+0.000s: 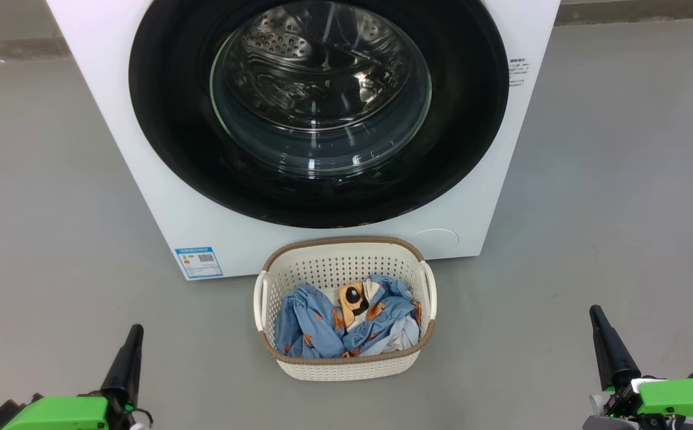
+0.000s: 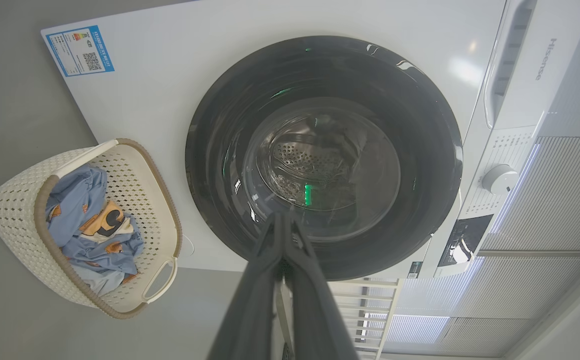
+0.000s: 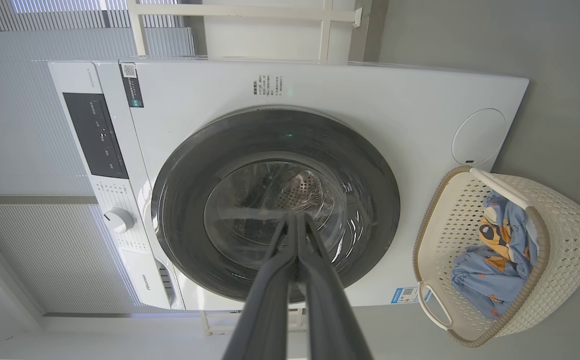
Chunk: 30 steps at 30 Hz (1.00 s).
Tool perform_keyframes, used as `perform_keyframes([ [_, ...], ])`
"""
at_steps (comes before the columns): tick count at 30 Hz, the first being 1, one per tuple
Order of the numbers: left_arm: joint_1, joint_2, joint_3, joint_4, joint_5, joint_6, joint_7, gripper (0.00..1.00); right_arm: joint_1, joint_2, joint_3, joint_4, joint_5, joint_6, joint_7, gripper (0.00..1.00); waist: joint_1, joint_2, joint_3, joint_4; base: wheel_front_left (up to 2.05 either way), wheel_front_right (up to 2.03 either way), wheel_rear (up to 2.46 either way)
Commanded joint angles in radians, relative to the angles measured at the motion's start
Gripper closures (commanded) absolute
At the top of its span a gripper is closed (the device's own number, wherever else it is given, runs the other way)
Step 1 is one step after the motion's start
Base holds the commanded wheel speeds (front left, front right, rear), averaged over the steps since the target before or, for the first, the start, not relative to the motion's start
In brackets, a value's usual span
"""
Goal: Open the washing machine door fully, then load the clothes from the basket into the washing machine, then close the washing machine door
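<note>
The white washing machine stands straight ahead, its round black-rimmed door shut flat against the front. On the floor before it sits the cream basket holding the crumpled light-blue clothes with an orange-and-black patch. My left gripper is shut and empty at the lower left, well short of the basket. My right gripper is shut and empty at the lower right.
Bare grey floor spreads on both sides of the machine and basket. A blue energy sticker marks the machine's lower left corner, a round service flap its lower right. A control knob and panel sit on top.
</note>
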Motion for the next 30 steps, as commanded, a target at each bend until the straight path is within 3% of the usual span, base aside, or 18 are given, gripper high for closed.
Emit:
perform_keyframes([
  [1,-0.012,0.013,0.035,-0.030,-0.009,-0.003,0.006,1.00,-0.041,-0.004,0.027,-0.025,0.004,0.002,0.008,1.00,0.0000,0.0000,0.000,0.000,0.00,0.00,0.00],
  [30,-0.012,0.013,0.035,-0.030,-0.009,-0.003,0.006,1.00,-0.041,-0.004,0.027,-0.025,0.004,0.002,0.008,1.00,0.0000,0.0000,0.000,0.000,0.00,0.00,0.00],
])
